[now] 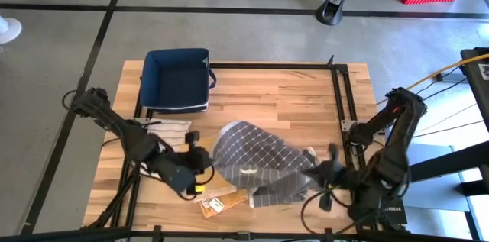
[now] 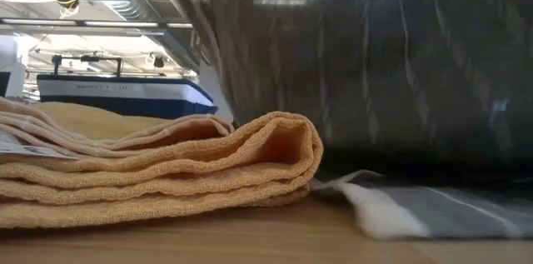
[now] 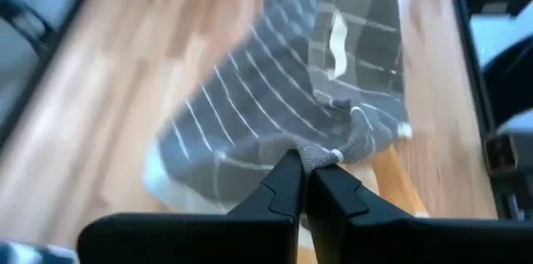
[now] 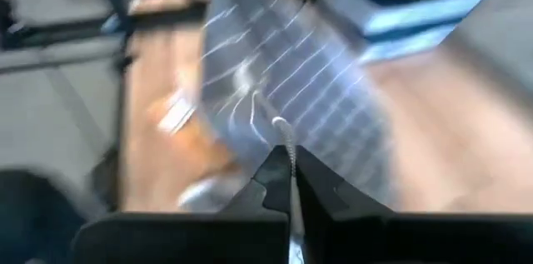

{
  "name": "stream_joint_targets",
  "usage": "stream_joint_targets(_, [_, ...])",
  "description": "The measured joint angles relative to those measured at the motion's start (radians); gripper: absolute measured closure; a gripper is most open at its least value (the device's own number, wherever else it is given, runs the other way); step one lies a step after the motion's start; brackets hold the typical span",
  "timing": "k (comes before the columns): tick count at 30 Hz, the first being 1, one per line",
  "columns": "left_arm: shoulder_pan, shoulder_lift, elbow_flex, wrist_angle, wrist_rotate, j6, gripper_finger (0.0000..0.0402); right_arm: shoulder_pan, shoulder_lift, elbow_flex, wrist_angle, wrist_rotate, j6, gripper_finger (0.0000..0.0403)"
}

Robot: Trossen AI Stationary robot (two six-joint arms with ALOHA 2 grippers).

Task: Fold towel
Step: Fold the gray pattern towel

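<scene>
— Left pincer [image 3: 304,182]?
— I see it pressed together on an edge of the grey checked cloth towel [image 1: 256,158], lifted above the wooden surface [image 1: 283,93].
— And the right pincer [image 4: 291,187]?
— Pinching the opposite edge — the towel hangs between them, beside a folded orange towel [image 2: 158,168] and a dark blue bin [image 1: 177,80].
</scene>
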Motion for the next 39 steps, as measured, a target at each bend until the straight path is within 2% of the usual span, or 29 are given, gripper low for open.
stream_joint_targets(3, [0.053,0.0,0.105,-0.038,0.001,0.106,0.0394,-0.003,0.0,0.085,-0.142,0.152,-0.021,0.0399])
stream_joint_targets(5, [0.091,0.0,0.167,-0.069,0.0,0.168,0.0394,-0.015,0.0,0.137,-0.235,0.219,-0.026,0.0398])
stream_joint_targets(10, [0.206,0.0,0.328,-0.136,-0.005,0.296,0.0394,-0.058,-0.01,0.283,-0.411,0.3,-0.083,0.04])
stream_joint_targets(14, [0.299,0.0,0.445,-0.191,-0.007,0.374,0.0394,-0.1,-0.031,0.413,-0.468,0.365,-0.215,0.0399])
stream_joint_targets(17, [0.371,0.0,0.517,-0.212,-0.014,0.421,0.0394,-0.135,-0.052,0.505,-0.468,0.41,-0.342,0.04])
stream_joint_targets(23, [0.505,0.0,0.602,-0.205,-0.11,0.523,0.0394,-0.228,-0.113,0.631,-0.469,0.495,-0.523,0.04])
stream_joint_targets(31, [0.64,0.001,0.613,-0.192,-0.141,0.607,0.0394,-0.384,-0.2,0.643,-0.472,0.443,-0.67,0.04])
stream_joint_targets(35, [0.658,-0.001,0.615,-0.042,-0.145,0.691,0.0394,-0.428,-0.214,0.657,-0.381,0.441,-0.816,0.04])
stream_joint_targets(39, [0.623,-0.011,0.651,0.18,-0.142,0.829,0.0394,-0.43,-0.216,0.709,-0.156,0.442,-1.103,0.0399])
